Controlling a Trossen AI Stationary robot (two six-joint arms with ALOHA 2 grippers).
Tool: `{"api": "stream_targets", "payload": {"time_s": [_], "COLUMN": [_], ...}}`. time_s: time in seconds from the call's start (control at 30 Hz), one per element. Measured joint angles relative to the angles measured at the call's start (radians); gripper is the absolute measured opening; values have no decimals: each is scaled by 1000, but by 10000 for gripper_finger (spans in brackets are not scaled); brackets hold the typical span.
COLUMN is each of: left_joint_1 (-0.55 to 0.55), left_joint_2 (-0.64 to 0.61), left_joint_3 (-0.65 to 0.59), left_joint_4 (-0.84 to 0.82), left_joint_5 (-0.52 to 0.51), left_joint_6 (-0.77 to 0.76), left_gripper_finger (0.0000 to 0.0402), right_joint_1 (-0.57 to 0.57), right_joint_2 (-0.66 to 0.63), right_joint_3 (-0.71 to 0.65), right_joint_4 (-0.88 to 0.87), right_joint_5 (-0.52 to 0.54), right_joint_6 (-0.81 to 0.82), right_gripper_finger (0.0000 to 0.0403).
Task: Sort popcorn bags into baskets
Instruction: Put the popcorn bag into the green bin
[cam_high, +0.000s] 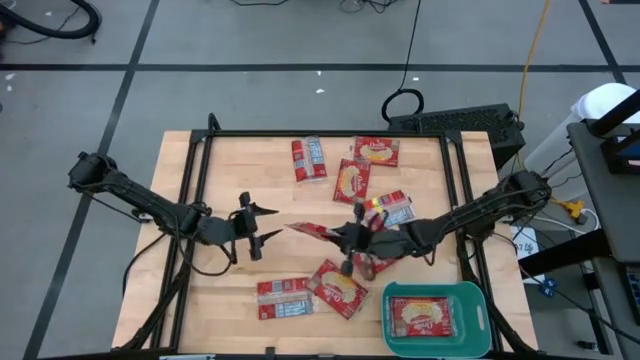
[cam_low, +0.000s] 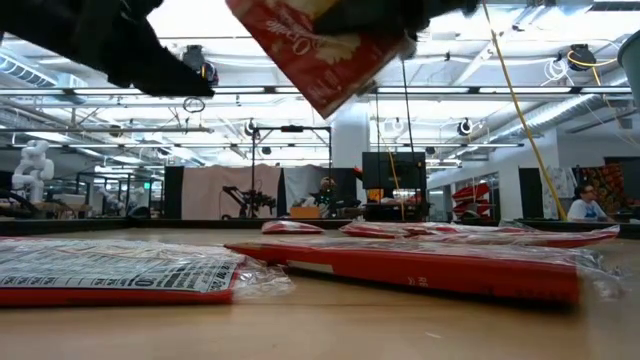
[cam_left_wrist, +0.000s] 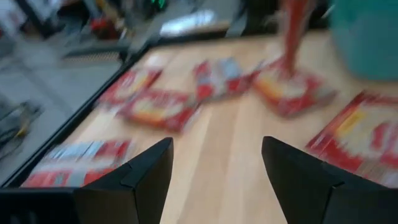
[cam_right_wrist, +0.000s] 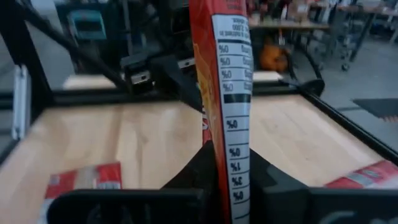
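Clamped edge-on between my right gripper's (cam_right_wrist: 217, 186) shut jaws, one popcorn bag (cam_right_wrist: 225, 93) hangs above mid-table, lifted clear, I judge, so it can travel to the teal basket (cam_high: 470, 296) at the near right corner, where one packet (cam_high: 423, 318) already lies. My right arm reaches in from the right. My left gripper (cam_left_wrist: 214, 177) moves at centre-left, jaws wide and holding nothing, pointing toward loose packets (cam_high: 343, 285) scattered on the wood.

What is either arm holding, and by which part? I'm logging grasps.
The right gripper pinches a popcorn bag by one end, lifted off the table. The left gripper holds nothing.
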Motion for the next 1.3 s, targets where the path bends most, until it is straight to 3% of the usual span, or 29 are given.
{"api": "stream_targets", "payload": {"time_s": [0.1, 0.27, 0.37, 0.57, 0.67, 0.8, 1.03, 1.3], "left_joint_1": [-6, -62, -103, -176, -194, -196, -195, -184], "left_joint_2": [0, 0, 14, 75, 105, 148, 273, 472], "left_joint_3": [-71, -99, -83, -61, -56, -55, 18, 129], "left_joint_4": [224, 345, 336, 338, 394, 484, 487, 483], "left_joint_5": [56, 77, 62, -27, -65, -38, 12, 24], "left_joint_6": [70, 262, 414, 799, 953, 1096, 1208, 1297], "left_gripper_finger": [250, 251, 251, 251, 251, 255, 301, 363], "right_joint_1": [-5, -33, -59, -141, -177, -222, -265, -278], "right_joint_2": [2, 2, 2, 2, 2, 2, 2, 2], "right_joint_3": [-93, -134, -133, -133, -133, -133, -133, -132], "right_joint_4": [178, 141, 115, 104, 83, 53, -79, -92], "right_joint_5": [-30, -122, -251, -652, -776, -902, -1111, -1187], "right_joint_6": [20, 250, 337, 570, 669, 792, 903, 948], "right_gripper_finger": [19, 19, 19, 20, 23, 23, 24, 24]}}
